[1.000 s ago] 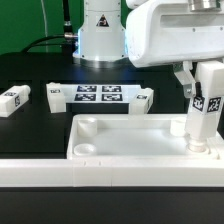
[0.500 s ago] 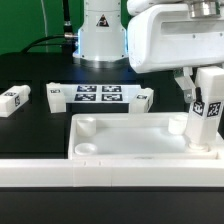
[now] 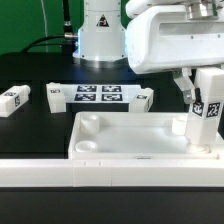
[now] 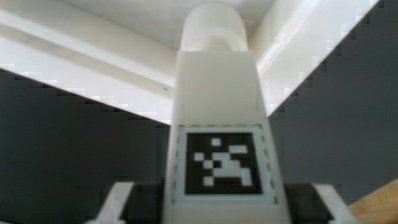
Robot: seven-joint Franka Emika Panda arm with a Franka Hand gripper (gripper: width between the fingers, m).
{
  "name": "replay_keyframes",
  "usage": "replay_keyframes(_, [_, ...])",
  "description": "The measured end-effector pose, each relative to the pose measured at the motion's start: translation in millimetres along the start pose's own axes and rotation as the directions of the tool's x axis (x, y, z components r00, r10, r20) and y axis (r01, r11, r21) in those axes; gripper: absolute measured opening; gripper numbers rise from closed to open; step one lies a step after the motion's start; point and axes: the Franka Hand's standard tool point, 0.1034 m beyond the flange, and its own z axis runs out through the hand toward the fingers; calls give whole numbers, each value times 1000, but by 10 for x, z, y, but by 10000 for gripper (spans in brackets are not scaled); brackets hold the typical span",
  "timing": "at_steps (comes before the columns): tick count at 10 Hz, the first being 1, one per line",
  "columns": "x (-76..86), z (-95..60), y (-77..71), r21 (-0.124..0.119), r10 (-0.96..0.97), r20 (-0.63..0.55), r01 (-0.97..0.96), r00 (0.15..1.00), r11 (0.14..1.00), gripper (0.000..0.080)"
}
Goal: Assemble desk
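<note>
Tagged white leg (image 3: 207,108) stands upright in tabletop (image 3: 130,131) corner (rimmed, white).

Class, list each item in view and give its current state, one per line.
tabletop: lying rim up, sockets on the exterior view's left empty
held leg: upright, lower end at the tabletop's corner on the exterior view's right; seating unclear
gripper: shut on the held leg
loose legs: three, lying flat, unattached
</note>
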Motion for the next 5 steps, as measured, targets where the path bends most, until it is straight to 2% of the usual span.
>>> replay_keyframes(5, [-3,-1,3,-10,-1,-29,1,1000,1000,291])
